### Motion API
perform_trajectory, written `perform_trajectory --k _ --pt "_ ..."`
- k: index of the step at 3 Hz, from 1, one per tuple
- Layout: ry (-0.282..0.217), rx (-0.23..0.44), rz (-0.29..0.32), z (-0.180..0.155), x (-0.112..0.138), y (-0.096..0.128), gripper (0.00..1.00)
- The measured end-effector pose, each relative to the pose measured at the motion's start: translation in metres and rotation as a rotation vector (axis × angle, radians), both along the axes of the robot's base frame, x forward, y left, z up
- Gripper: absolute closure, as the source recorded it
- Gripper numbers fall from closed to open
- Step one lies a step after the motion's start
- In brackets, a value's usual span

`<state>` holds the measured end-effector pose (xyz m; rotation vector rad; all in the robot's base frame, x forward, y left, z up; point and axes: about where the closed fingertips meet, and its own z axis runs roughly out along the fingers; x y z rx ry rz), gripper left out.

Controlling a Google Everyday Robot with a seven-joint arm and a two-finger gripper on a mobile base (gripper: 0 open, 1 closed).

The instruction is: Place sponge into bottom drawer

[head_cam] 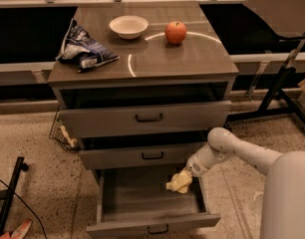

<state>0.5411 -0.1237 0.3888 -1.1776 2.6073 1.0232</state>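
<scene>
Gripper [187, 175] holds one sponge [176, 184] over one open bottom drawer [137, 195].

The pale yellow, soft-looking matt sponge [179, 182] sits just below the smooth white gripper [191, 169], lower right of centre, over the matt grey wood-grain bottom drawer [137, 205]. The grey cabinet top [187, 59] is glossy, and the round red apple [176, 32] is smooth-skinned.
</scene>
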Motion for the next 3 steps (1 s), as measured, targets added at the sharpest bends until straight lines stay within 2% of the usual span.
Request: perform_trajectory --k 1,2,3 --pt "-0.04 0.06 0.005 -0.025 0.0 0.012 1.0" --pt "-0.144 0.161 0.002 -0.046 -0.001 0.025 1.0" --pt "-0.187 0.204 0.025 -0.05 -0.003 0.032 1.0"
